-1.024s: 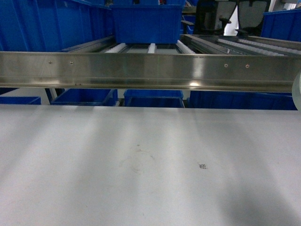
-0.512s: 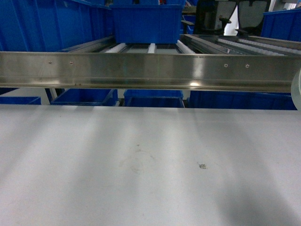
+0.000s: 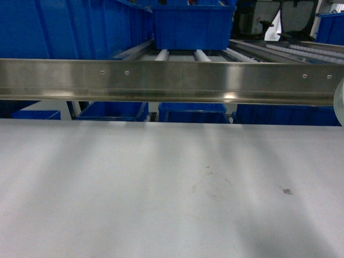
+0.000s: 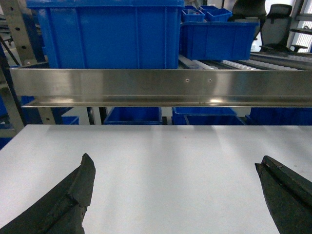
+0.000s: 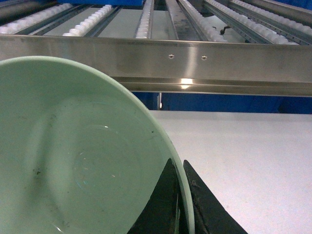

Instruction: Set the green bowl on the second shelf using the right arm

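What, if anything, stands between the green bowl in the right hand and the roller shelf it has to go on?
The right hand grips the green bowl by its rim, in front of the shelf. The steel front rail crosses the path; the bowl must clear it. Beyond it the rollers look bare in the right wrist view; a blue crate sits farther back.

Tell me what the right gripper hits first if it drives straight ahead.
Probably the steel front rail of the roller shelf; it spans the view ahead of the green bowl clamped in the right gripper. Depth is unclear.
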Available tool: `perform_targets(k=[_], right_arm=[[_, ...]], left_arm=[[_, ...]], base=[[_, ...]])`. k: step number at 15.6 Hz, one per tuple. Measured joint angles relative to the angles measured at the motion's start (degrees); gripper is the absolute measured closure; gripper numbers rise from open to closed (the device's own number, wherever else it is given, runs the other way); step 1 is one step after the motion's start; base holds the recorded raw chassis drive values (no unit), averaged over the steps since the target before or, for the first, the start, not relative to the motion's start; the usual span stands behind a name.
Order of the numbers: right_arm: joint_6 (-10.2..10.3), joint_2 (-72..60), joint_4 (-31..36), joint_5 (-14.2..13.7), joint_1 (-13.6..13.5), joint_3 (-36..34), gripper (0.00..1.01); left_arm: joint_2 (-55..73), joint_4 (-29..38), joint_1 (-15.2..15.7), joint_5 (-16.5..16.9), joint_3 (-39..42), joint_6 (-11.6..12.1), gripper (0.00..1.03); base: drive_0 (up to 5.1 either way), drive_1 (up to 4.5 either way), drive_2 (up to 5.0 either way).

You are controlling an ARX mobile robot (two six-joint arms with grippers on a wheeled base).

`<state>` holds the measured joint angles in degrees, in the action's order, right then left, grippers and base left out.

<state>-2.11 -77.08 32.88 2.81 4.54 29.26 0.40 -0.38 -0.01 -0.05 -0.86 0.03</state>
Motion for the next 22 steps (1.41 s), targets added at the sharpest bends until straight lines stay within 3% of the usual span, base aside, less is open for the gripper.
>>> perform_targets(k=[19,22], right_arm=[[0.1,0.0,-0.2,0.0,0.0,0.0,0.99],[0.1,0.0,0.1,0.0,0.0,0.0,0.99]], left_arm=[[0.0,0.2,0.0,0.0,0.0,0.0,0.05],[0.0,0.1,0.0,0.0,0.0,0.0,0.05]], base=[[0.0,0.00,0.0],[-4.8,1.41,3.4]])
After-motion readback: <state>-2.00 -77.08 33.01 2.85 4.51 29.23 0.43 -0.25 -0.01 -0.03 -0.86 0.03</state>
